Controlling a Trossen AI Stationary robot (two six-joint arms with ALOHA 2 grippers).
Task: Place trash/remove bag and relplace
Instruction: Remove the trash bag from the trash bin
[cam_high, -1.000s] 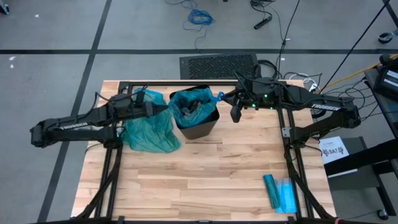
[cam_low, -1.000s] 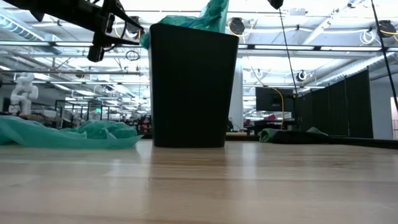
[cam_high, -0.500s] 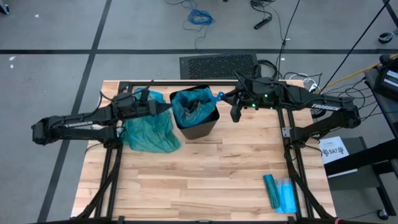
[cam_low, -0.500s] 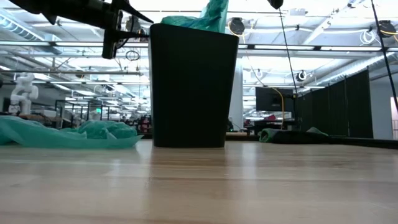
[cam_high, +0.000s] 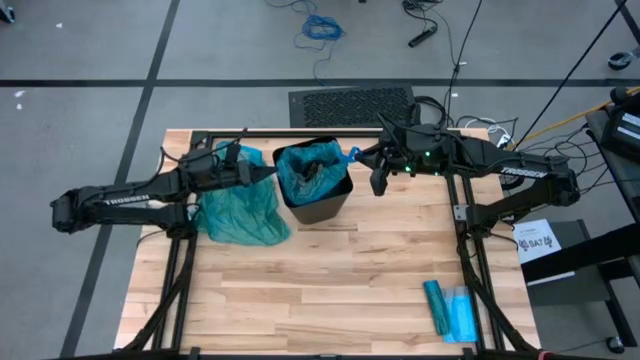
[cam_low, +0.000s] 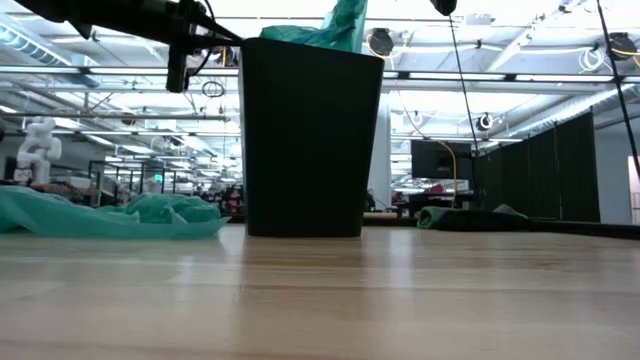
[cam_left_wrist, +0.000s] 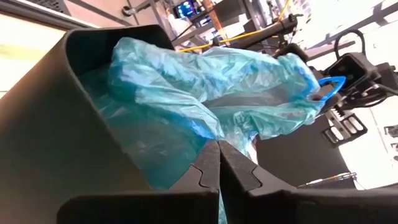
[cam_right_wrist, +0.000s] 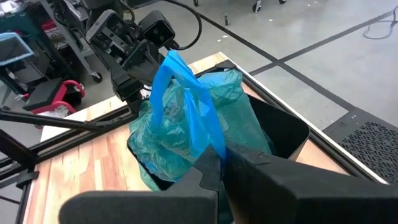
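A black bin stands at the table's far middle, lined with a teal bag. Brownish lumps of trash show in the bag's mouth. My left gripper is at the bin's left rim, shut on the bag's film. My right gripper is just off the bin's right rim, shut on the bag's blue handle loop. In the low view the bag peaks above the rim on that side. My left gripper pinches a fold of the bag's film between its two fingertips, just inside the bin's left rim. It comes in level from the table's left. My right gripper pinches the lower end of the blue handle loop between its fingers, slanting down from the table's right. The loop stands up above the bin, and the bag's right side is drawn up with it.
A second teal bag lies crumpled on the table left of the bin, under my left arm. A flat blue-teal packet lies near the front right corner. Bare wood fills the table's near half.
My left gripper has moved toward the bin's left rim, tipped a little toward level, and shut on the bag's film there. The bin and the bag have kept their places.
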